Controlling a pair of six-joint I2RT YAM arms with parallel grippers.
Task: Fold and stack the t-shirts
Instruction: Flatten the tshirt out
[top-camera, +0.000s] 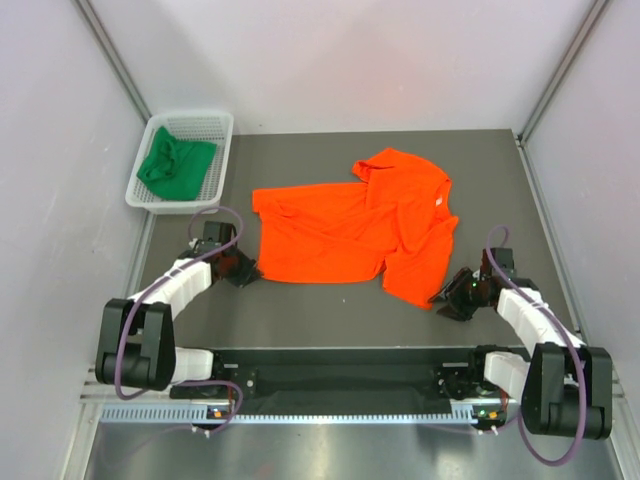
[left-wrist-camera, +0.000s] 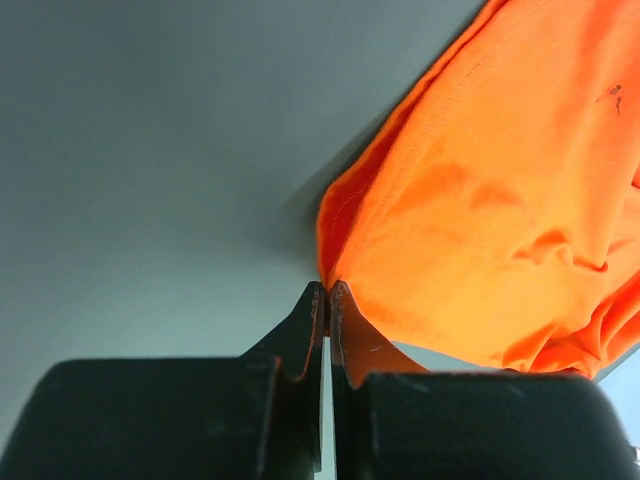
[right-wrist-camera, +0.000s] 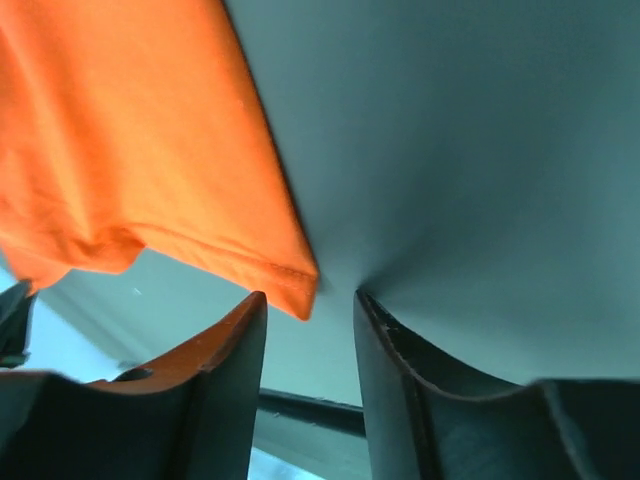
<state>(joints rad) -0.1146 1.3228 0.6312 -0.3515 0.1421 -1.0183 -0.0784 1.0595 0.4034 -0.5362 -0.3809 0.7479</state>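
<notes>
Left hand (left-wrist-camera: 328, 288) pinches the orange t-shirt (top-camera: 340, 230) corner — right hand (right-wrist-camera: 310, 296) half-open, hem just before its gap

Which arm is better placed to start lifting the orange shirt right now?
Left: the left gripper is shut on a near corner of the orange shirt; the right gripper has jaws apart around the other corner, not pinching.
</notes>
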